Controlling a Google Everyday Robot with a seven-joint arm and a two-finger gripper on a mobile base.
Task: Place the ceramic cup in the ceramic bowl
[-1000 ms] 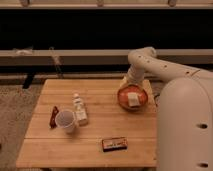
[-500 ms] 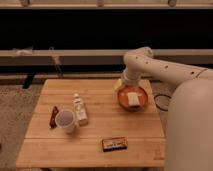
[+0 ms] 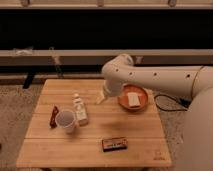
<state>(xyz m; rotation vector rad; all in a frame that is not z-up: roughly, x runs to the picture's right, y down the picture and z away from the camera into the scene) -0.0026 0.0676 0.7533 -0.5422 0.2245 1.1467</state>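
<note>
The ceramic cup (image 3: 66, 120) is whitish-grey with a wide rim and stands upright on the left part of the wooden table (image 3: 140, 130). The ceramic bowl (image 3: 133, 98) is shallow and orange-brown, at the table's right back, with a small pale rectangular piece inside. My gripper (image 3: 101, 97) hangs from the white arm just left of the bowl, well above the table, well to the right of the cup. It holds nothing that I can see.
A white squeeze bottle (image 3: 79, 110) lies right beside the cup. A dark red packet (image 3: 53, 116) lies left of the cup. A dark snack bar (image 3: 114, 144) lies near the front edge. A black cable (image 3: 167, 102) runs on the floor at right.
The arm has swung left, from over the bowl to its left side. The bowl and its pale piece now show fully. The cup has not moved.
</note>
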